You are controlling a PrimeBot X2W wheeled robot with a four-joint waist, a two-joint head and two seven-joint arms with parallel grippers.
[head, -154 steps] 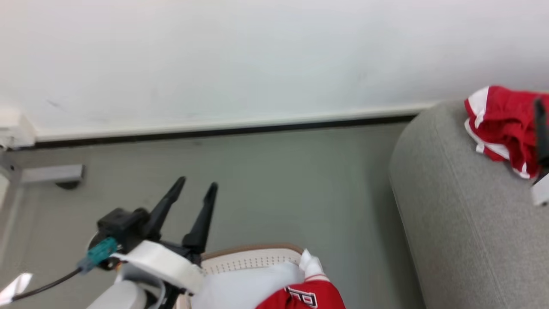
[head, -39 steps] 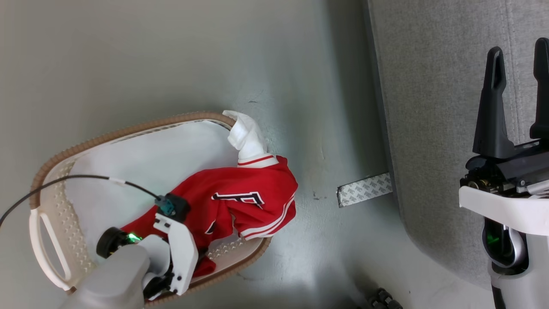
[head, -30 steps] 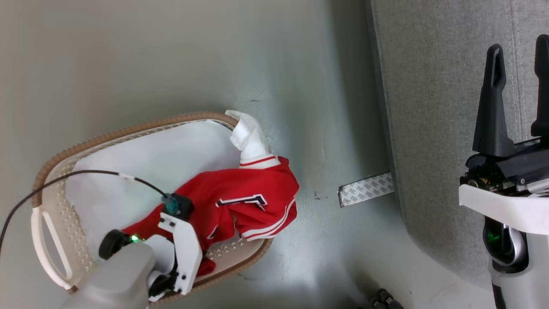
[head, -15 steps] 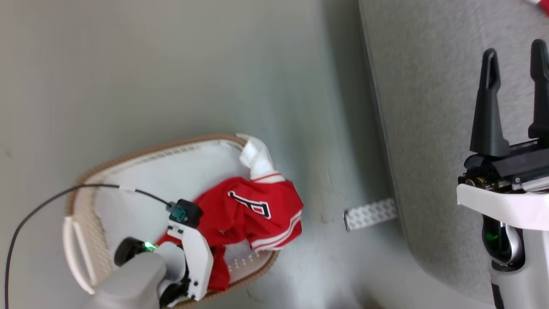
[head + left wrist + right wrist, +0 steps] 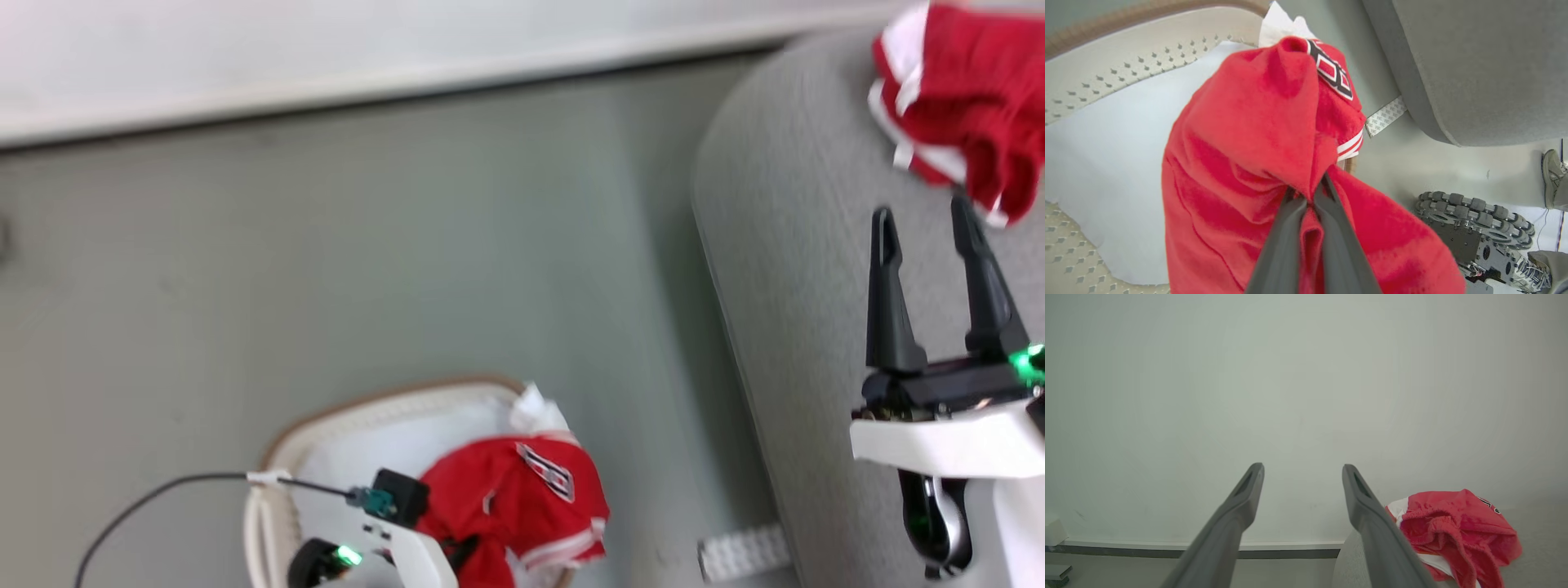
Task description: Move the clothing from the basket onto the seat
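The red jersey hangs bunched from my left gripper, whose two fingers are shut on a fold of it, above the white basket. From the head, the jersey rises over the basket's brown rim at the bottom, and the left fingertips are hidden under the cloth. The grey seat fills the right side. My right gripper hovers open over it with nothing between its fingers, as the right wrist view also shows for the right gripper.
A second red garment lies on the seat beyond the right gripper. A pale cloth lines the basket. A tape strip lies on the floor by the seat. My wheeled base and a person's shoe are nearby.
My left gripper has shut on the jersey and bunched it upward out of the basket. The head camera has tilted up, bringing the wall and the second garment into view.
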